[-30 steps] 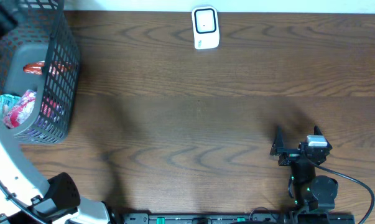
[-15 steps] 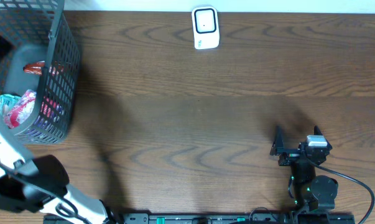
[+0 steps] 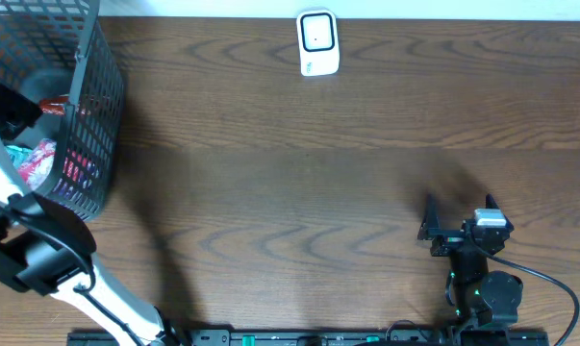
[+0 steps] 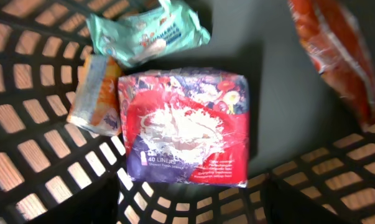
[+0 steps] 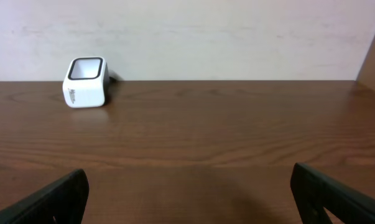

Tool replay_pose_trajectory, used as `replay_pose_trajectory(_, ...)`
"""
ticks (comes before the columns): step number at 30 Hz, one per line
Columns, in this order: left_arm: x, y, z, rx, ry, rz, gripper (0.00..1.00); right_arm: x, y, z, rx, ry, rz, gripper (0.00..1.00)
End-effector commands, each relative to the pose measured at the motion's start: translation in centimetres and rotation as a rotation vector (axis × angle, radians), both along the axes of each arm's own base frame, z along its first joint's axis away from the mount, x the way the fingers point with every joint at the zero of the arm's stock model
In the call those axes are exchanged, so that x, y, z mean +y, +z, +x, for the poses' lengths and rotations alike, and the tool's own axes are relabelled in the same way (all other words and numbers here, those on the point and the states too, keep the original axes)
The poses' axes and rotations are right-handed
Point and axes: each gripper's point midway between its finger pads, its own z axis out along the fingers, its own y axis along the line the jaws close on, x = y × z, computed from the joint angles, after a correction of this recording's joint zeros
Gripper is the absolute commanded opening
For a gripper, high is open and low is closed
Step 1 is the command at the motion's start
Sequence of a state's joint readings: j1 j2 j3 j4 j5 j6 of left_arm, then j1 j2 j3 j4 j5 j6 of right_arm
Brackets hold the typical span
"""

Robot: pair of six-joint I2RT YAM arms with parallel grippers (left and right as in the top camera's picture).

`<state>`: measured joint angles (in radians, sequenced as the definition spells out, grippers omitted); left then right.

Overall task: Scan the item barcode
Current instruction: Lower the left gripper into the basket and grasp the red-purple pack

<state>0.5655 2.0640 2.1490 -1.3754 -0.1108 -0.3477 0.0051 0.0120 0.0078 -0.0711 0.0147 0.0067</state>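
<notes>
Since a second ago the left arm [image 3: 25,252] has been swung over the black plastic mesh basket [image 3: 89,125]; the left claw [image 4: 193,202] is held apart above the red-and-white floral liner pack [image 4: 186,127], which is laid on the basket floor. The right claw [image 5: 188,180] is held wide apart over the brown wooden worktop [image 3: 299,192].

Red, blue and white floral liner pack [image 4: 184,127], mint-green packet [image 4: 147,34] above it, orange packet [image 4: 94,93] left of it, dark grey lattice basket [image 4: 271,106], brown wood-grain table [image 3: 318,192]
</notes>
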Motion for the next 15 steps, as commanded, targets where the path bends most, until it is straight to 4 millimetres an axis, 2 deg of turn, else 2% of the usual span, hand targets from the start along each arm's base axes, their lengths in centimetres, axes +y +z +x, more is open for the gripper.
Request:
replay_pose_trajectory(1, 0.0, -2.2, -0.2, 0.059, 0.011, -0.032, 0.80, 0.3, -0.1, 0.0, 0.000, 0.015, -0.003, 0.99)
replay_pose_trajectory(15, -0.3, -9.2, -0.4, 0.213, 0.024, -0.135, 0.84, 0.3, -0.1, 0.0, 0.000, 0.015, -0.003, 0.99)
